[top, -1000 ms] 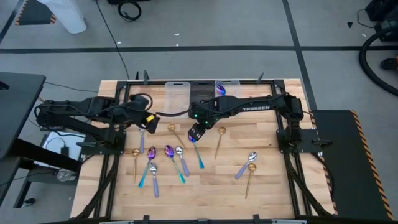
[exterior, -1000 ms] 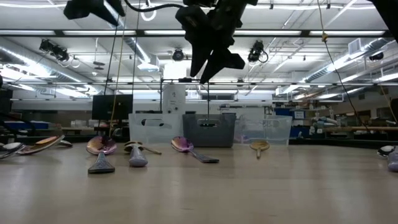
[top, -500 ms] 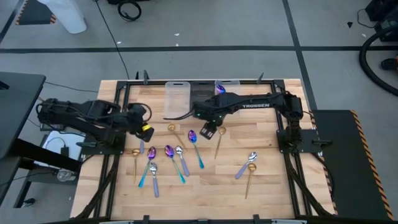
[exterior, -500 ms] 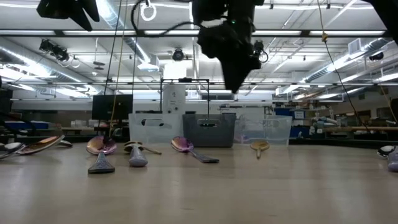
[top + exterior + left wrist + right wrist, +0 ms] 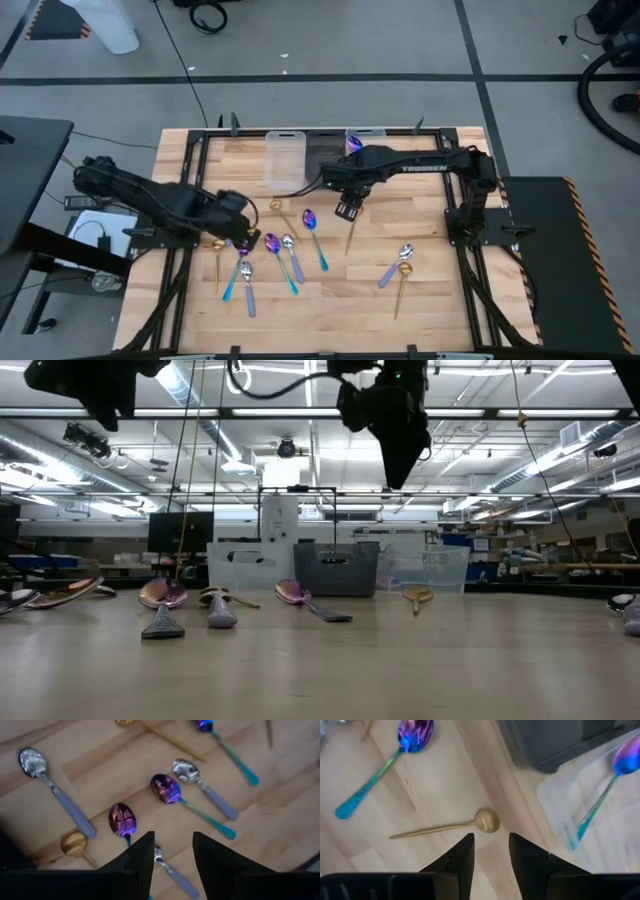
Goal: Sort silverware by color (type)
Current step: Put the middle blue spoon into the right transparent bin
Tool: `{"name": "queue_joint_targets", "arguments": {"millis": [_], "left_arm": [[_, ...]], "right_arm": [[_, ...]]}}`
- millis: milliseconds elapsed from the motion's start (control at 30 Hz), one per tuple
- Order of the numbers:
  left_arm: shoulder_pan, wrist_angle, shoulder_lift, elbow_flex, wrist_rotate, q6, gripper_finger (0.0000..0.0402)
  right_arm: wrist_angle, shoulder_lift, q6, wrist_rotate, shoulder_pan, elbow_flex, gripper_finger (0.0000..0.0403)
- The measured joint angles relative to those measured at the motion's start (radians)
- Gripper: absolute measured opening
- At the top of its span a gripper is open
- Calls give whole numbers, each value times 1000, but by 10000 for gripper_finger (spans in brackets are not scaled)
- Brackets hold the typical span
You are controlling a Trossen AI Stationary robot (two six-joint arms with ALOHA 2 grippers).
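At the left of the worktop [image 5: 440, 300] the left tool [image 5: 238, 232] hangs high over a cluster of spoons, its two dark fingers [image 5: 142, 855] parted with nothing between them, which reads as lining up for a pick. Directly beneath it in its wrist view lie a purple-bowled teal spoon [image 5: 122, 820], a lavender-handled silver spoon [image 5: 55, 790] and the bowl of a gold spoon [image 5: 74, 843], all flat on the wood and not yet sorted. Further right in the cluster lie a second purple-bowled spoon [image 5: 279, 257] and another lavender-handled one [image 5: 292, 256], side by side. At the middle of the far edge stand the bins, a clear bin [image 5: 283, 158] and a dark bin [image 5: 322, 150], placed there, I judge, as the drop points for each colour. The right tool [image 5: 346, 209] hovers empty and open just in front of them, above the bowl of a long gold spoon [image 5: 445, 826]; a third bin [image 5: 580, 810] already holds one teal-handled spoon [image 5: 605, 785] (so that colour seems to belong there). Towards the right side, well apart from the rest, a lavender-handled spoon [image 5: 395, 266] and a gold one [image 5: 402, 285] wait together.
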Motion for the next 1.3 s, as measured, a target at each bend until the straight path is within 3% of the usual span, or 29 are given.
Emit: {"name": "queue_joint_targets", "arguments": {"millis": [300,433,600,800,933,1133,1300], "left_arm": [[-27,26,112,0,3,1,141],[-27,245,113,-85,26,-17,141],[-37,490,114,-241,52,-204,141],[-29,536,114,-327,36,-426,141],[-11,535,151,-309,35,-468,141],[3,528,313,-199,32,-481,141],[-19,520,410,-157,12,-617,141]], "right_arm": [[103,-144,-32,-2,-18,0,126],[144,-200,-25,33,-23,0,125],[152,-254,-22,85,-23,0,124],[150,-297,-23,85,-23,0,124],[140,-299,-31,83,-23,0,124],[120,-299,-57,81,-22,0,124],[101,-311,-80,81,-20,0,124]]}}
